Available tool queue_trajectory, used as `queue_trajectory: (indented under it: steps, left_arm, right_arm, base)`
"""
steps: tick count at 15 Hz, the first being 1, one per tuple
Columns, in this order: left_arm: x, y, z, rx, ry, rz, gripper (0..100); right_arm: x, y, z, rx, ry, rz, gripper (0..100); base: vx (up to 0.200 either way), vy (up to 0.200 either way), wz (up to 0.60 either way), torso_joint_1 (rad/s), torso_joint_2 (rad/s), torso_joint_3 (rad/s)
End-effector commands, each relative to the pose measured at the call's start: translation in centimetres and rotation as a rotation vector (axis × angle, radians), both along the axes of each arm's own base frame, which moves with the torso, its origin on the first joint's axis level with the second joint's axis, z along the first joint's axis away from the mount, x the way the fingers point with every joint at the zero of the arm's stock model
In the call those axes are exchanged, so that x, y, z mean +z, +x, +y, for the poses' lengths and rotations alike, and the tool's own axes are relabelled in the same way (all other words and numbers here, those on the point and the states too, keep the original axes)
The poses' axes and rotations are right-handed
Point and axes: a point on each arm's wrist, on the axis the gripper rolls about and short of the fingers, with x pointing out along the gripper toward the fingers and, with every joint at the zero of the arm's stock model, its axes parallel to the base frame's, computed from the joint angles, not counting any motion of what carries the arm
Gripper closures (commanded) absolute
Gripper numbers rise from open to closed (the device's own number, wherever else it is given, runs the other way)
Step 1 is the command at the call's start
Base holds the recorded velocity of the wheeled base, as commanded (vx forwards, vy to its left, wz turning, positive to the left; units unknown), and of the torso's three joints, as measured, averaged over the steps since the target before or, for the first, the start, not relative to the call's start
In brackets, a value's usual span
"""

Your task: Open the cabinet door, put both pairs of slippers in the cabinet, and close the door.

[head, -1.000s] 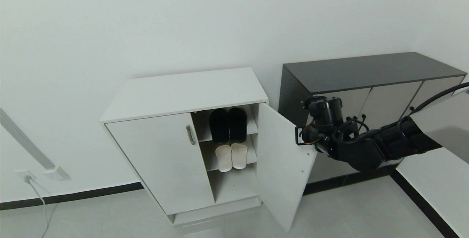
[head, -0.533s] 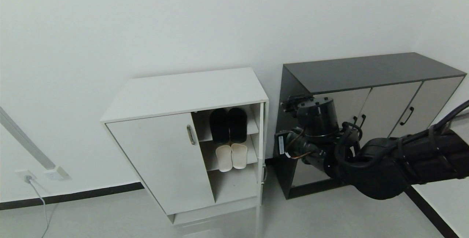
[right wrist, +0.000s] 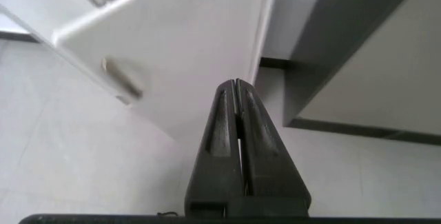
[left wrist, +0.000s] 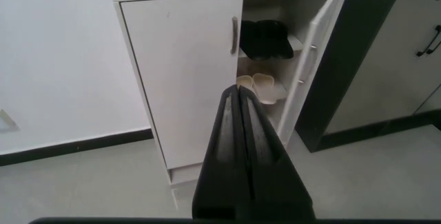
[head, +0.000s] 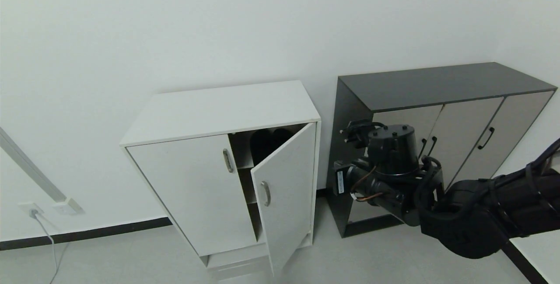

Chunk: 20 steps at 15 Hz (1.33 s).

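The white cabinet [head: 218, 109] stands against the wall with its left door shut and its right door [head: 286, 179] swung partway in. Behind that door's top edge the black slippers [head: 267, 139] peek out on the upper shelf. In the left wrist view the black slippers [left wrist: 265, 38] sit above the white slippers [left wrist: 260, 86], one shelf lower. My right gripper [right wrist: 238, 89] is shut and empty, close to the outer face of the right door [right wrist: 172, 52] near its hinge edge. My left gripper [left wrist: 239, 93] is shut and empty, well back from the cabinet front.
A dark grey sideboard [head: 437, 82] stands just right of the white cabinet, and my right arm [head: 389, 166] is in front of it. A wall socket with a cable [head: 30, 212] sits low on the left. Bare floor lies in front of both cabinets.
The right door has swung from wide open to about halfway closed. My right arm has stayed in front of the sideboard, only slightly lower.
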Motion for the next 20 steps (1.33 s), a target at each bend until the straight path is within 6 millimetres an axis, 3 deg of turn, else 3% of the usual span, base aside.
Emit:
queue_trajectory:
  steps: [1, 4, 10, 20]
  left_arm:
    - [0.0, 0.0, 0.0, 0.001, 0.0, 0.001, 100]
    - [0.0, 0.0, 0.0, 0.001, 0.0, 0.001, 100]
    - [0.0, 0.0, 0.0, 0.001, 0.0, 0.001, 100]
    - [0.0, 0.0, 0.0, 0.001, 0.001, 0.001, 100]
  right_arm:
    - [-0.6, -0.4, -0.2, 0.019, 0.003, -0.001, 100]
    - [-1.3, -0.8, -0.4, 0.041, -0.02, -0.006, 100]
    - [-2.5, -1.8, 0.1, 0.103, -0.02, 0.008, 100]
    - [-5.5, -3.1, -1.2, 0.134, -0.042, 0.01, 100]
  base:
    - [0.0, 0.0, 0.0, 0.0, 0.0, 0.0]
    - [0.0, 0.0, 0.0, 0.0, 0.0, 0.0]
    - [0.0, 0.0, 0.6, 0.048, -0.09, -0.05]
    - [0.0, 0.0, 0.0, 0.0, 0.0, 0.0]
